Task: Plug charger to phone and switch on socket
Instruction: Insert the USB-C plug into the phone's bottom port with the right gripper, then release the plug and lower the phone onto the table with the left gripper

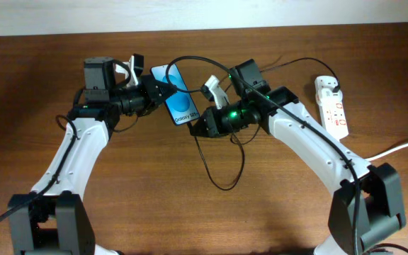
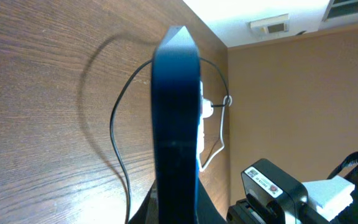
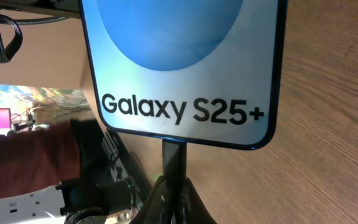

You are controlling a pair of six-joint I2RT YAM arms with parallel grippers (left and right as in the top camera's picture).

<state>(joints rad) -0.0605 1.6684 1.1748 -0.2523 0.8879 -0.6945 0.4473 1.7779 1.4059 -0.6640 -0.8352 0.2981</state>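
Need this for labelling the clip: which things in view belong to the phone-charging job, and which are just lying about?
Job:
phone
charger, its tip at the phone's bottom edge
socket

Just there:
thick white cord running off from the socket
wooden table

the phone [image 3: 179,68] takes up the upper middle of the right wrist view. across the pale lower part of its screen, just above the bottom edge, dark letters read "galaxy s25+". in the overhead view the same phone [image 1: 177,103] shows a short line of print near its lower end, too small to read for certain. the socket [image 1: 331,106] bears red marks there, none of them legible. in the left wrist view a black block [image 2: 272,186] carries a red-and-white label whose print is too small to read.
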